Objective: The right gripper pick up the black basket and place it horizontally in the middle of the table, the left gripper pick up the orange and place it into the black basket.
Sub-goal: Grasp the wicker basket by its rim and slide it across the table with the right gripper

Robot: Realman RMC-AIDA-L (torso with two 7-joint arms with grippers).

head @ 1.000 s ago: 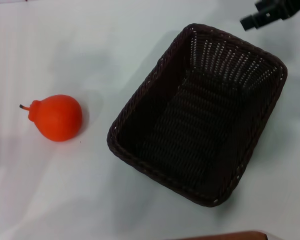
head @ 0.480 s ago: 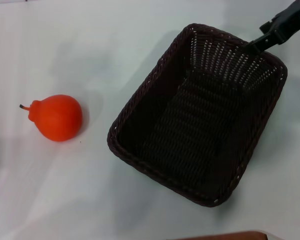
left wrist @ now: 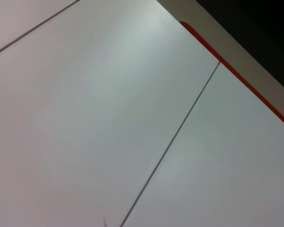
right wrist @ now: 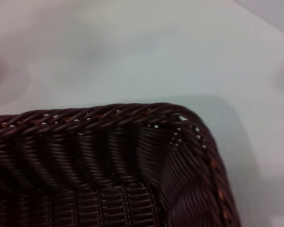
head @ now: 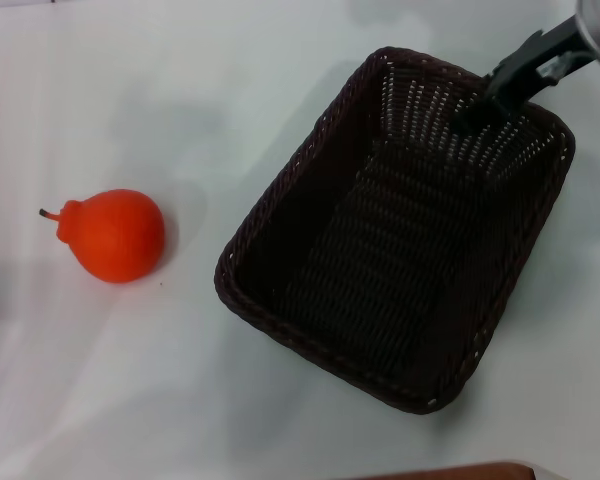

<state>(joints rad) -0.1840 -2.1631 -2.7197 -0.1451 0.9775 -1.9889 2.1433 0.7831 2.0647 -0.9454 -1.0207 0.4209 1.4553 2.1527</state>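
Note:
The black basket (head: 400, 235) lies slantwise on the white table (head: 180, 90), right of the middle, its long side running from near left to far right. It is empty. The right gripper (head: 495, 92) reaches in from the far right corner and hangs over the basket's far short wall, its tip just inside the rim. The right wrist view shows a corner of the basket's braided rim (right wrist: 109, 116) close up. The orange (head: 115, 235) lies on the table at the left, well apart from the basket, stem pointing left. The left gripper is out of view.
The left wrist view shows white panels (left wrist: 85, 118) with thin seams (left wrist: 173, 142) and a red edge strip (left wrist: 236, 73). A brown edge (head: 450, 472) shows at the near side of the table.
The right gripper has come in from the far right and lowered towards the basket's far wall, its tip now inside the rim. The basket and the orange have not moved.

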